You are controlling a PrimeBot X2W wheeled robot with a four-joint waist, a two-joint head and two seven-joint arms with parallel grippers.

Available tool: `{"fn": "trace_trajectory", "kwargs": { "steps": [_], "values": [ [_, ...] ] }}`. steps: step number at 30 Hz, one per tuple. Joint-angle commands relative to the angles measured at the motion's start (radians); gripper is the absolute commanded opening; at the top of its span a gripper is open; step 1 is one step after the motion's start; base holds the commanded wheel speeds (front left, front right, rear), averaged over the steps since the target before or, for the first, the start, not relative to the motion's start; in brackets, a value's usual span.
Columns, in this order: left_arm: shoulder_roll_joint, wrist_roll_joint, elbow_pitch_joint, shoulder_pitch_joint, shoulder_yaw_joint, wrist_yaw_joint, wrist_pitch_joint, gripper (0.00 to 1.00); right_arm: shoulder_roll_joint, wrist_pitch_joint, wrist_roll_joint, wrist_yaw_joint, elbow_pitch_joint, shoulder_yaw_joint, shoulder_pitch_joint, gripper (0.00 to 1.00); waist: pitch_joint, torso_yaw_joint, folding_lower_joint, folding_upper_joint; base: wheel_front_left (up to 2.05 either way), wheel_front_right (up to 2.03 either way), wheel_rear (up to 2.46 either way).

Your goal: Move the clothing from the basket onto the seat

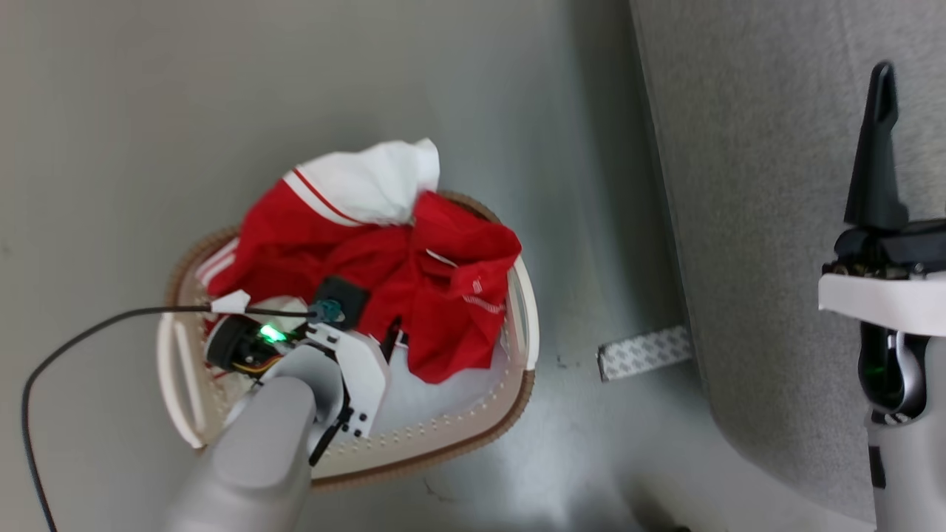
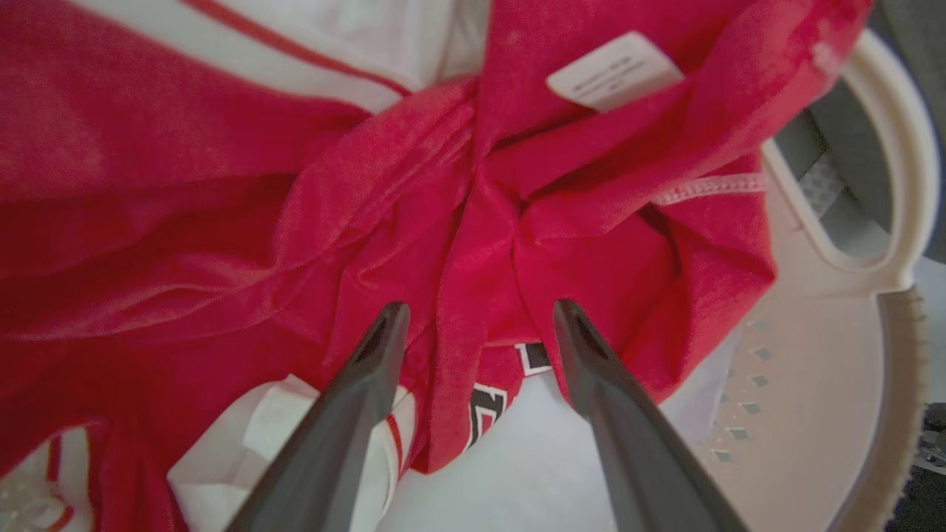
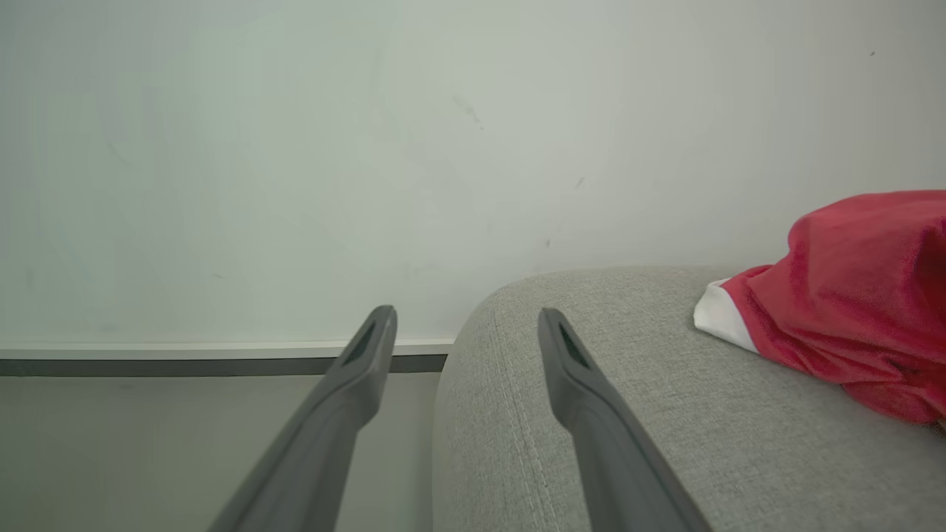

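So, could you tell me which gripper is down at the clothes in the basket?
The left gripper, open just over the red clothes in the basket; the right gripper is open up by the sofa.

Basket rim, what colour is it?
The basket rim is brown, clearest in the head view.

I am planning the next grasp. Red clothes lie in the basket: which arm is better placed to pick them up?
Left. The left gripper is open over the clothes in the basket, a red fold lying between its fingers. The right gripper is open at the sofa, away from the basket.
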Motion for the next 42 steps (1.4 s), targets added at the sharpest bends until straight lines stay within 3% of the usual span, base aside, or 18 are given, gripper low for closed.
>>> {"fn": "trace_trajectory", "kwargs": {
  "steps": [1,15,22,23,24,25,33,42],
  "values": [
    [0.012,0.016,0.013,-0.019,-0.001,0.003,0.003,1.0,-0.001,-0.001,0.005,-0.003,-0.009,0.0,-0.022,1.0,0.073,-0.033,-0.0003,0.0,0.0,0.0,0.0],
    [0.028,0.031,0.15,-0.168,-0.019,0.058,-0.023,1.0,-0.001,-0.001,0.028,-0.003,-0.099,-0.023,-0.055,1.0,0.218,-0.053,-0.0003,0.0,0.0,0.0,0.0],
    [0.024,0.052,0.229,-0.2,-0.052,0.072,-0.035,1.0,-0.001,-0.001,0.035,-0.003,-0.106,-0.03,-0.019,1.0,0.241,-0.058,-0.0003,0.0,0.0,0.0,0.0],
    [0.022,0.051,0.236,-0.203,-0.054,0.072,-0.042,0.82,-0.001,-0.001,0.035,-0.003,-0.107,-0.03,-0.017,1.0,0.241,-0.058,-0.0003,0.0,0.0,0.0,0.0],
    [0.02,0.053,0.238,-0.209,-0.058,0.076,-0.051,0.19,-0.001,-0.001,0.036,-0.003,-0.107,-0.032,-0.017,1.0,0.241,-0.058,-0.0003,0.0,0.0,0.0,0.0],
    [0.018,0.054,0.244,-0.214,-0.061,0.077,-0.057,0.0,-0.001,-0.001,0.038,-0.003,-0.106,-0.034,-0.016,1.0,0.24,-0.058,-0.0003,0.0,0.0,0.0,0.0],
    [-0.021,-0.001,0.284,-0.187,-0.054,0.062,-0.127,0.0,-0.001,-0.001,0.02,-0.003,-0.064,-0.044,0.011,1.0,0.14,-0.026,-0.0003,0.0,0.0,0.0,0.0],
    [-0.061,-0.091,0.288,-0.066,-0.034,0.033,-0.226,0.0,-0.002,-0.001,-0.031,-0.003,0.006,-0.076,0.118,1.0,-0.128,0.059,-0.0003,0.0,0.0,0.0,0.0]
  ]
}}
